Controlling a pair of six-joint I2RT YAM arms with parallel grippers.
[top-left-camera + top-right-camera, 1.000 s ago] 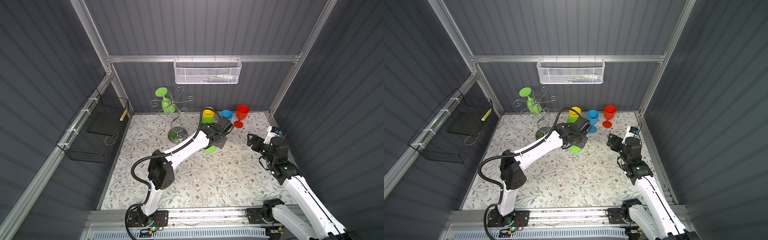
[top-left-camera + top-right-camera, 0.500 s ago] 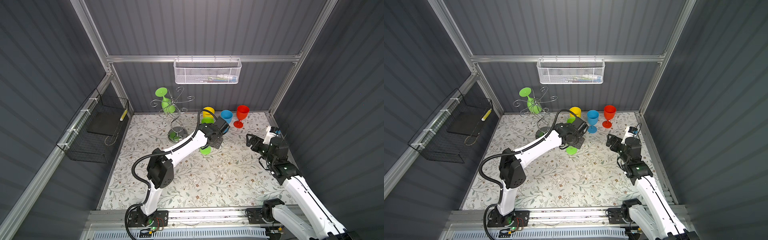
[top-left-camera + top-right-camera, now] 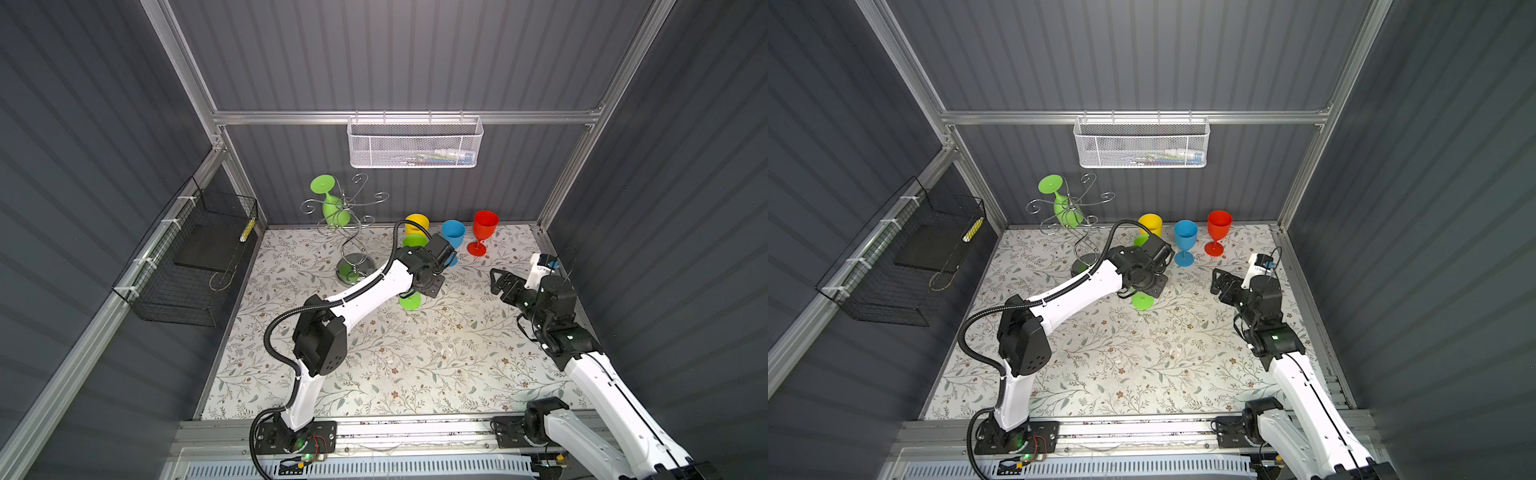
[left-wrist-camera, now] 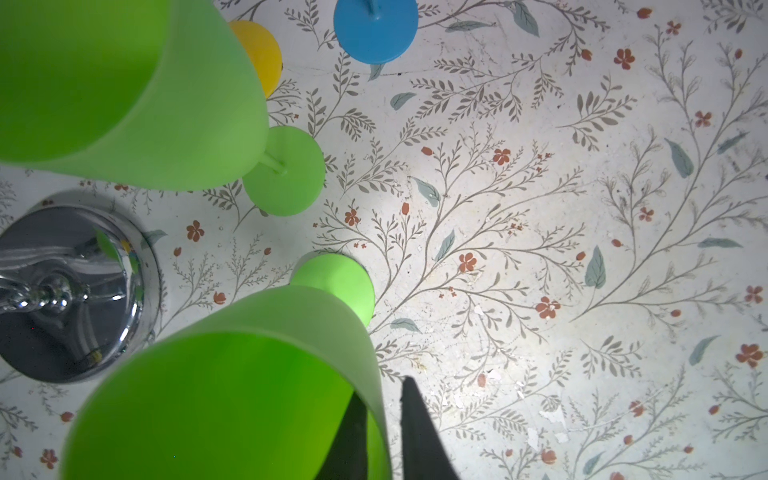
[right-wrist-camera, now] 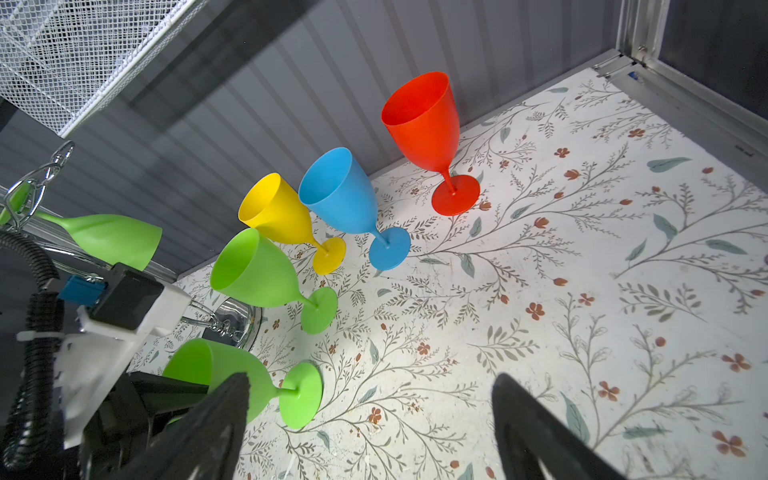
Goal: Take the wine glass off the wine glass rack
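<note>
The left gripper [image 4: 380, 395] is reaching down over a bright green plastic wine glass [image 5: 257, 386] near the middle of the flowery table [image 3: 415, 365]. The round foot of this glass is sitting on the table. One of the gripper's black fingers [image 4: 415, 436] is hanging outside the cup and the other is showing through the green wall from inside. They are only a little way apart. A thin strip of table is showing between the outer finger and the wall, so they are not squeezing the glass.

The shiny silver wire wine glass rack [image 3: 354, 266] is standing at the back of the table, just beside that glass. A second green wine glass [image 3: 334, 212] is hanging upside down from one of the rack's curly arms, with its foot pointing up.

A third green wine glass [image 5: 257, 270] is standing between the first one and the back wall. Behind it a yellow plastic wine glass [image 5: 278, 212], a blue plastic wine glass [image 5: 336, 191] and a red plastic wine glass [image 5: 419, 120] are standing in a row along the wall.

The right gripper [image 5: 372, 380] is hovering over the right side of the table, well apart from all the glasses. Its two fingers are spreading wide and are holding nothing.
</note>
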